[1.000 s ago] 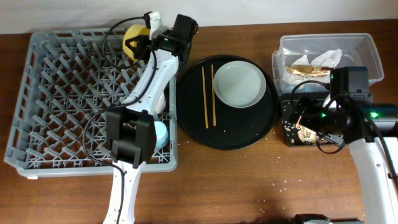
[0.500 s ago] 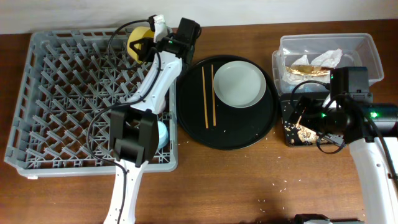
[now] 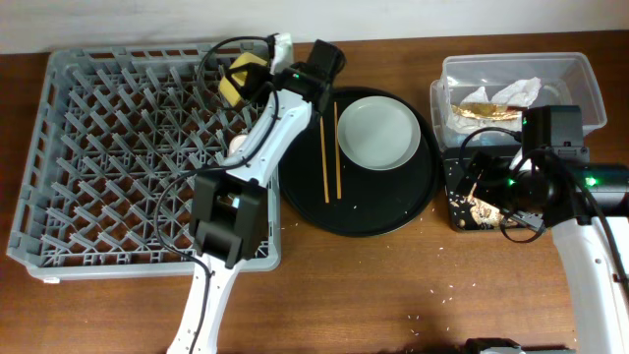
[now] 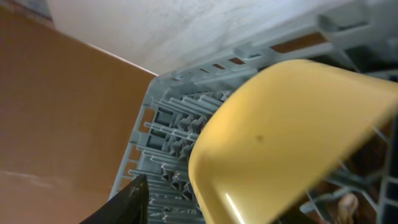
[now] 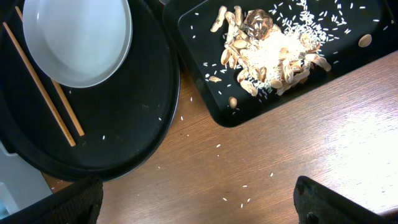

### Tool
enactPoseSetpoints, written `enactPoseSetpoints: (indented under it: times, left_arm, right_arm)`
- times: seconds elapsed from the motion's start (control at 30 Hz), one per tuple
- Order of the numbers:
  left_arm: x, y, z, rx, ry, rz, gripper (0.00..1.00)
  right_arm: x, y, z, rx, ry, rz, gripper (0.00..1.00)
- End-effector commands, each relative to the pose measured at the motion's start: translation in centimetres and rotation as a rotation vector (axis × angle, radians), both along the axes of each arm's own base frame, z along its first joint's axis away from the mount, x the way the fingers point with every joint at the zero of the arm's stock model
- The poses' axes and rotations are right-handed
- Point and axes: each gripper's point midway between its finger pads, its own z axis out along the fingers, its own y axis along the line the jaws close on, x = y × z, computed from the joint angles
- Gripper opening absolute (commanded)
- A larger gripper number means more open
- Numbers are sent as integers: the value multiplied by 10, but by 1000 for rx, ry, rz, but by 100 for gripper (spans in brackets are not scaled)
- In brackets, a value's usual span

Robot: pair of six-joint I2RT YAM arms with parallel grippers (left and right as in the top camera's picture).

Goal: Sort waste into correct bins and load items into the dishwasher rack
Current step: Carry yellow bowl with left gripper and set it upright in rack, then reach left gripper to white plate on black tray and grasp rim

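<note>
Left pincer (image 3: 263,77) is letting go of the small yellow bowl (image 4: 280,137), tilted, at the far right corner of the grey dishwasher rack (image 3: 98,147); contact with the prongs cannot be told.

Right pincer (image 5: 199,208) is spread wide and empty over the worktop (image 5: 280,162), just beside the black rectangular tray (image 5: 199,28) that holds food scraps and rice (image 5: 273,50).

Grey-green plate (image 3: 378,133) and chopsticks (image 3: 329,152) lie on the round black tray (image 3: 393,211).

Napkin (image 3: 521,90) and wrapper (image 3: 482,110) sit in the clear tub (image 3: 580,69).

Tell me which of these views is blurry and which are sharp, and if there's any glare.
Left wrist view: the yellow bowl fills much of the frame's right half, soft and out of focus, with a glare streak near its lower rim. Right wrist view: sharp, rice grains and chopsticks crisp. Overhead view: evenly lit and sharp, no strong glare.
</note>
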Motion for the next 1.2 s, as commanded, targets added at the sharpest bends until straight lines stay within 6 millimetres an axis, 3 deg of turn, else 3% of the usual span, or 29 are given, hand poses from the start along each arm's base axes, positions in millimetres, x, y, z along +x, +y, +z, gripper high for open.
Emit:
enactPoseSetpoints:
  times: [0.0, 0.3, 0.4, 0.47, 0.5, 0.6, 0.7, 0.77, 0.83, 0.97, 1.0, 1.17]
  left_arm:
    - [-1, -7, -6, 46, 76, -36, 56]
    - [-17, -27, -5, -186, 232, -170, 62]
    - [-25, -40, 8, -309, 258, -235, 74]
    - [-32, -49, 14, -390, 282, -279, 95]
    - [-36, -54, 18, -432, 295, -303, 99]
    - [-49, -78, 23, -585, 346, -393, 99]
    - [-73, -138, 14, -900, 489, -578, 99]
    - [-92, -176, 9, -1096, 595, -683, 92]
    - [-96, -185, 0, -1141, 624, -683, 90]
    - [-98, -194, -41, -1158, 682, -598, 89]
    - [-98, -199, -52, -1164, 693, -579, 83]
    - [-87, -207, -82, -1174, 674, -534, 76]
  right_arm:
    - [0, -5, 0, -16, 2, -21, 98]
    - [0, -5, 0, -16, 2, -21, 98]
    - [0, -5, 0, -16, 2, -21, 98]
    - [0, -5, 0, -16, 2, -21, 98]
    - [0, -5, 0, -16, 2, -21, 98]
    - [0, -5, 0, -16, 2, -21, 98]
    - [0, -5, 0, -16, 2, -21, 98]
    - [0, -5, 0, -16, 2, -21, 99]
    - [0, -5, 0, -16, 2, -21, 99]
    - [0, -5, 0, -16, 2, -21, 98]
    - [0, -5, 0, -16, 2, -21, 99]
    - [0, -5, 0, -16, 2, -21, 98]
